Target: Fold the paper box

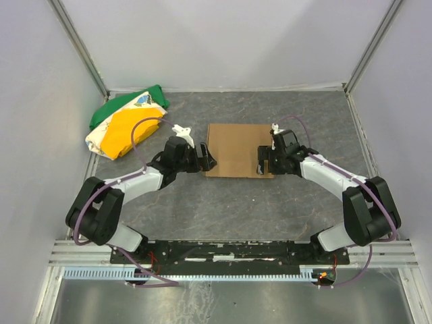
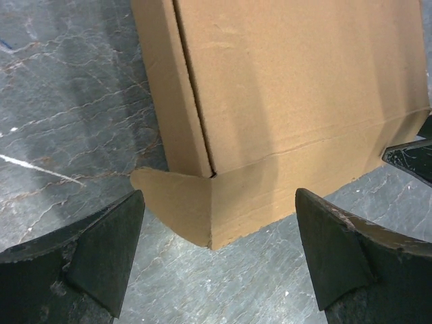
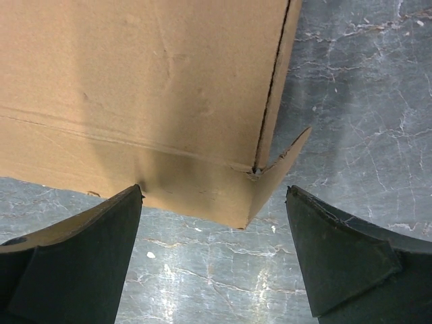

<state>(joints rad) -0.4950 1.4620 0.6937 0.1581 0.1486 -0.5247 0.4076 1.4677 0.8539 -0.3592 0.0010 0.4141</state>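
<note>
– Brown cardboard in the middle of the grey table (image 1: 223, 202): the paper box (image 1: 234, 150) lies flat and closed, right between the two arms
– Where's the left gripper (image 1: 208, 160)?
– At the box's near left corner, fingers spread wide, holding nothing. Its wrist camera shows that corner, with a small flap poking out sideways, just ahead of the gap between the fingers
– And the right gripper (image 1: 262, 160)?
– Spread apart too, at the near right corner. In its wrist view the corner sits ahead of the gap, a loose tab angling outward. One fingertip (image 3: 131, 199) is right up against the box's edge, the other stands clear of it
– Anything else out there?
– A green, yellow and white cloth bundle (image 1: 125, 125) at the far left, well apart from the box
</note>
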